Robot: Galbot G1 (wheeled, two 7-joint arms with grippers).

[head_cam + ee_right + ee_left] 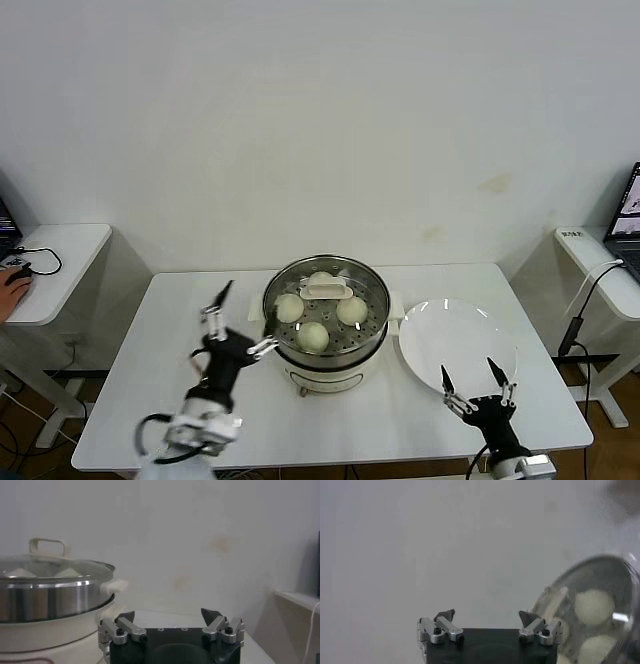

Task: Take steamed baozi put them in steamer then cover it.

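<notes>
The steel steamer (372, 290) stands mid-table on its cream base. The glass cover with its cream handle (325, 291) sits on it. Through the glass I see the baozi: one at the left (289, 307), one at the front (313, 336), one at the right (351, 310), and one at the back (321, 279) partly behind the handle. My left gripper (243, 318) is open and empty just left of the steamer. My right gripper (478, 382) is open and empty over the near edge of the plate. The steamer (50, 592) also shows in the right wrist view, and the baozi (593, 606) in the left wrist view.
A flat white plate (455, 335) lies right of the steamer with nothing on it. Side tables stand at the far left (55, 265) and far right (600, 265), with a laptop on the right one. A cable hangs at the right.
</notes>
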